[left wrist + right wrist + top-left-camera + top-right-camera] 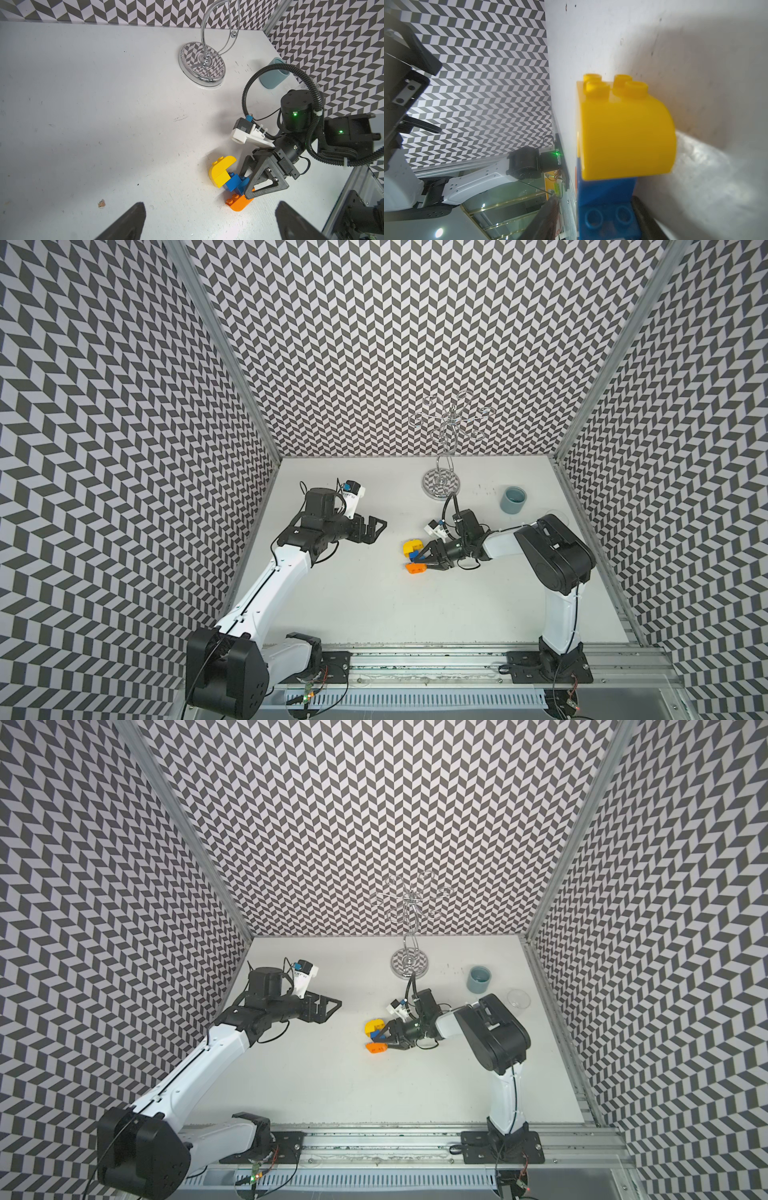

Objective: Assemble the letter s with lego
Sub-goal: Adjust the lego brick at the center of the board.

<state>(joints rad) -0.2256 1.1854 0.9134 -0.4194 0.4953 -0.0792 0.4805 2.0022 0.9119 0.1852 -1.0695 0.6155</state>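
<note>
Yellow rounded plastic brick [623, 135] joins blue square bricks [606, 207]; right gripper [245, 182], parted astride them, may snag; left gripper [377, 531] gapes, well apart.

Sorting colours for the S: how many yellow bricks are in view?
2. A curved yellow brick lies farthest from the orange brick; a second yellow brick is joined to it, touching the blue bricks. More could be hidden.

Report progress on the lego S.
Done: the letter s looks joined, yellow to blue to orange, lying on the table. In hand: nothing gripped; right gripper straddles its middle with a gap. Left gripper open, empty. Remaining: likely only backing off.
</note>
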